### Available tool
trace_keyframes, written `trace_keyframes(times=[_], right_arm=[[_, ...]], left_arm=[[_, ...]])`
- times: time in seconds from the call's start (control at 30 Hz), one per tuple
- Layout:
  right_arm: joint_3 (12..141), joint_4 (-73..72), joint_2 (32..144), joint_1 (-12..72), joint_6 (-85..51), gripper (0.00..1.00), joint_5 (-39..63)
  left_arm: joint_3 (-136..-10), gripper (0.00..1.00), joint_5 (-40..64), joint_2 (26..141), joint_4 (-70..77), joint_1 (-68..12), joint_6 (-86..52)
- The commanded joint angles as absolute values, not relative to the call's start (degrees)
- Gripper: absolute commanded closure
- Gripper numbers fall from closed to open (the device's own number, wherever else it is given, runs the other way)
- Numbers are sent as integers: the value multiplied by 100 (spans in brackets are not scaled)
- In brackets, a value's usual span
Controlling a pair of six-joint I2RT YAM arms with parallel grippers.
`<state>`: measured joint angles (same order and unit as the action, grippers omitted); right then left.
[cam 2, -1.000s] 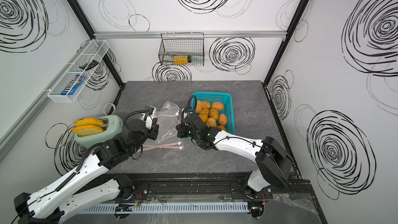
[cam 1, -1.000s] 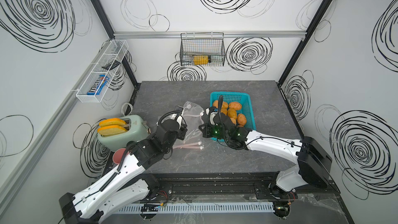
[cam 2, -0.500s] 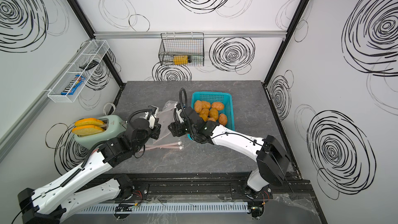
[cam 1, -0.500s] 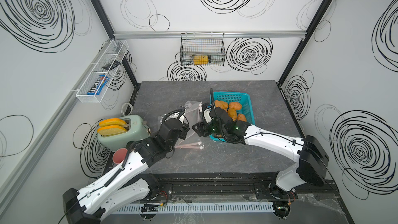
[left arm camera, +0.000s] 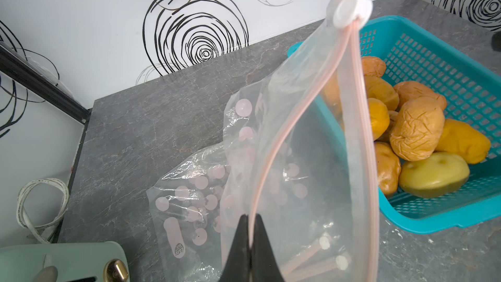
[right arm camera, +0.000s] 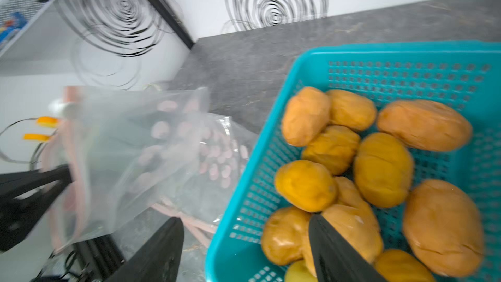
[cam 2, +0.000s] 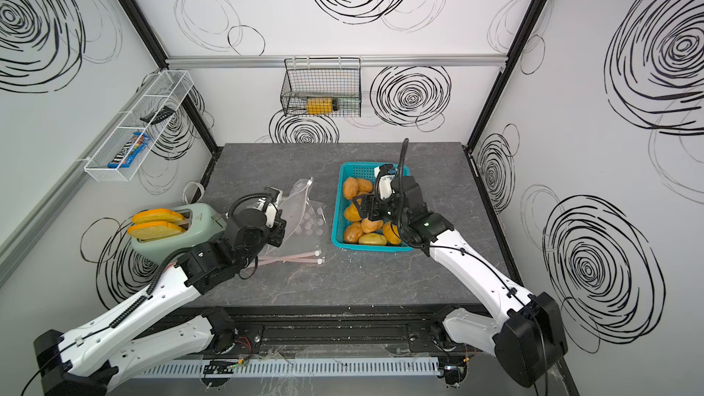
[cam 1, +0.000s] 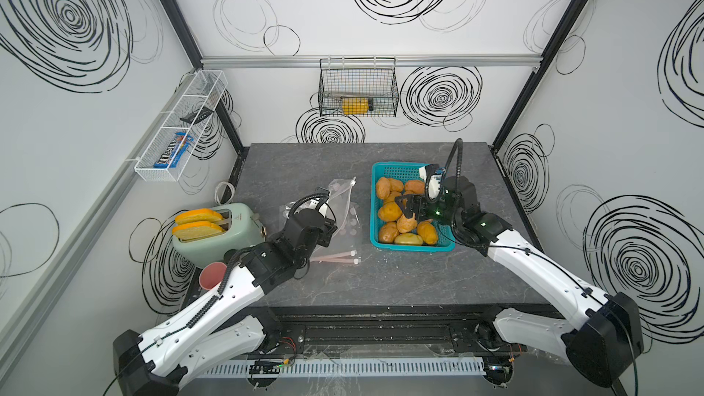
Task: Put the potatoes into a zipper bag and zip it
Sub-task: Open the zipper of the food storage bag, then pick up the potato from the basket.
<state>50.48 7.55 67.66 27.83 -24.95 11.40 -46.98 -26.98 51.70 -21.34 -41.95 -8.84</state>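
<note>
Wrinkled orange potatoes (cam 1: 390,211) heaped in basket (cam 1: 413,248); zipper bag (left arm camera: 311,158) unzipped.

Bright even light, soft shadows, right wrist view motion-blurred, top views edge-warped

Robot lab booth, swirl-printed white walls (cam 1: 304,5), black frame posts (cam 1: 178,20), toaster (cam 1: 228,238), wire basket (cam 1: 358,85)

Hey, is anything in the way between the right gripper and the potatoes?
Nothing visible. The open right gripper hangs directly over the potatoes, which lie uncovered in the basket.
</note>
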Motion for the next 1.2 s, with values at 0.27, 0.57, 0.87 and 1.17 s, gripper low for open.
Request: trace_keyframes(times=[0.27,0.57,0.87,1.17], right_arm=[[4750,1247,7728,2496,-2506,22,774],[4641,793,8349,2497,-2619,33,1089],[4621,687,8505,2498,-2575,57,1176],[4380,135,7429,2797,-2397,66,1468]], left_arm=[[-4756,100,-2584,5215,-2091,-4157,-925],[-4772,100,-2488,5240,-2106,-4166,-918],[-4772,100,-2469,5282,-2102,-4158,-913],[-4779,100,-2255,5375,-2141,-4159,-921]])
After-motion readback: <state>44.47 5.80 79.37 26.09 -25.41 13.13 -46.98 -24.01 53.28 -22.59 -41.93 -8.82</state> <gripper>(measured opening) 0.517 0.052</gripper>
